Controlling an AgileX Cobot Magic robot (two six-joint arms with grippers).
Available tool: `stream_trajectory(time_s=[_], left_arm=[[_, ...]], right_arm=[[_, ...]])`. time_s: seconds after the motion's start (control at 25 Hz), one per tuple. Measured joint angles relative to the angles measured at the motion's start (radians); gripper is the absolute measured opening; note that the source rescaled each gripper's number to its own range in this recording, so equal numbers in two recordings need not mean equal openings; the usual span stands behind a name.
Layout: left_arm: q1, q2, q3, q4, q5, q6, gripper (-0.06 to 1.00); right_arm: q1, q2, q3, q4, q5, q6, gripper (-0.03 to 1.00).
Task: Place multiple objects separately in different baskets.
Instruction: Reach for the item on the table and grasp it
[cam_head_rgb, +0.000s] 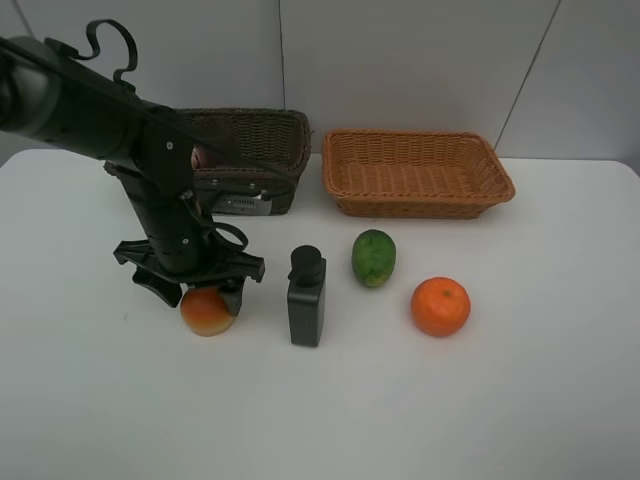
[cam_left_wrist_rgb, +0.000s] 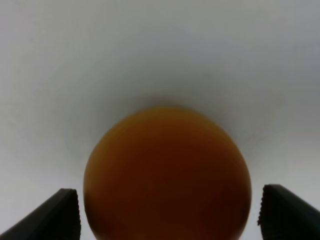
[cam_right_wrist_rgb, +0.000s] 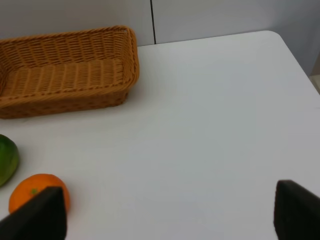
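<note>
Exterior high view: your left gripper (cam_head_rgb: 202, 292) is down at the table (cam_head_rgb: 520, 400) with its jaws spread wide astride the peach (cam_head_rgb: 208, 314), one finger on each side, not closed on it. From the peach, the black bottle (cam_head_rgb: 306, 297) stands upright at 3 o'clock, just beside the gripper. The green fruit (cam_head_rgb: 373, 257) lies at 2 o'clock from the bottle, and the orange (cam_head_rgb: 440, 306) at 4 o'clock from the green fruit. All three stand apart from one another. The dark basket (cam_head_rgb: 262, 140) sits at 12 o'clock from the peach, partly behind your left arm (cam_head_rgb: 90, 110). Something pinkish (cam_head_rgb: 199, 157) shows inside it, too hidden for you to tell what. The tan basket (cam_head_rgb: 418, 172) is at 3 o'clock from the dark one, near it but apart.

Left wrist view: the peach, blurred, fills the space between your two fingers (cam_left_wrist_rgb: 55, 217). A thin strip of table shows at each side of it, so the pads are close to the skin without touching.

Right wrist view: your right gripper (cam_right_wrist_rgb: 167, 220) hangs over bare table with its jaws wide and only tabletop between them. The orange lies near one fingertip, the green fruit is just beside the orange, and the tan basket stands farther off.
</note>
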Motion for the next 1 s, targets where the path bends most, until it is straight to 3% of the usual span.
stream_trajectory(time_s=[0.64, 0.84, 1.0], left_arm=[[0.000, 0.048, 0.000, 0.000, -0.027, 0.000, 0.93], [0.000, 0.048, 0.000, 0.000, -0.027, 0.000, 0.80], [0.000, 0.048, 0.000, 0.000, -0.027, 0.000, 0.79]], right_arm=[[0.000, 0.000, 0.000, 0.000, 0.000, 0.000, 0.75], [0.000, 0.000, 0.000, 0.000, 0.000, 0.000, 0.75], [0.000, 0.000, 0.000, 0.000, 0.000, 0.000, 0.75]])
